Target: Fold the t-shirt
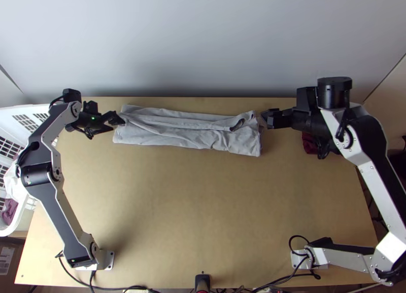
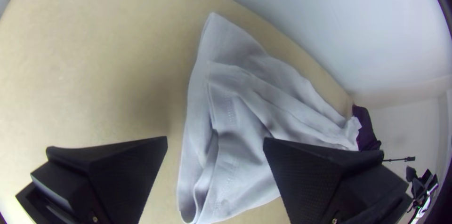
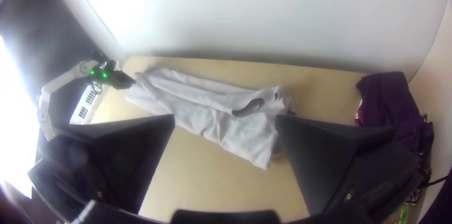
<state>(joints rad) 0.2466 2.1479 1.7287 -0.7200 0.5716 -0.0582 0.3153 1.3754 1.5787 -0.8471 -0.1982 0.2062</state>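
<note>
1. Shirt (image 1: 193, 140): folded into a long, creased strip, lying along the far side of the counter (image 1: 203, 217).
2. My left pincer (image 1: 116, 121): fingers apart, at the strip's left end.
3. My right pincer (image 1: 266, 119): fingers apart, near its right end.
4. Purple cloth (image 3: 386, 99): bunched, farther right.

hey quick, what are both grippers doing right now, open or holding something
Left gripper: open, empty, at one end of the t-shirt.
Right gripper: open, empty, by the other end.
</note>
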